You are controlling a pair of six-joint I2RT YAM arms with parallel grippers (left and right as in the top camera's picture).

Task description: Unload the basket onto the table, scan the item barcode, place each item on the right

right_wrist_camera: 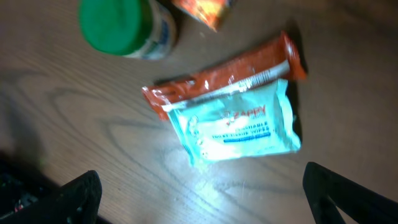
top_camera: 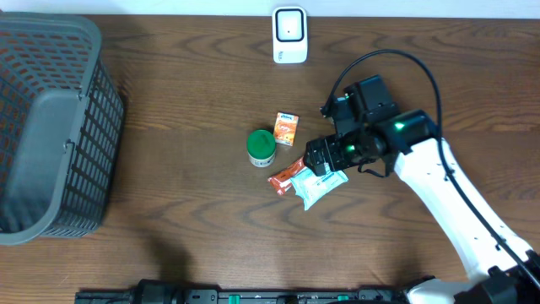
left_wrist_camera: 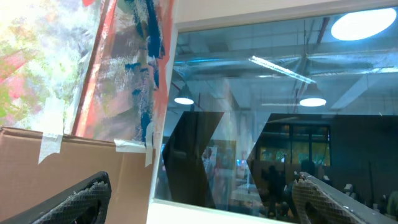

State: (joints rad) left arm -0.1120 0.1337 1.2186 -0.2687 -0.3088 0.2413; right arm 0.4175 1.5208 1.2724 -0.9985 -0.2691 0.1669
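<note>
Right tool (right_wrist_camera: 199, 179) hung spread and empty over the wipes pack (right_wrist_camera: 239, 124) near the middle of the counter (top_camera: 186, 194). The scanner (top_camera: 289, 35) stood at the far edge, so pickup and scan looked not yet done. Left tool (left_wrist_camera: 199, 190) was spread too.

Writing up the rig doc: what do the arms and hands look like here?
Right arm: white links, black joint housings, a lit green light, a black cable looping over the wrist. Right hand: black. Left hand shows only in its wrist view: dark fingers with cross-hatched pads. Left arm is out of view.
</note>
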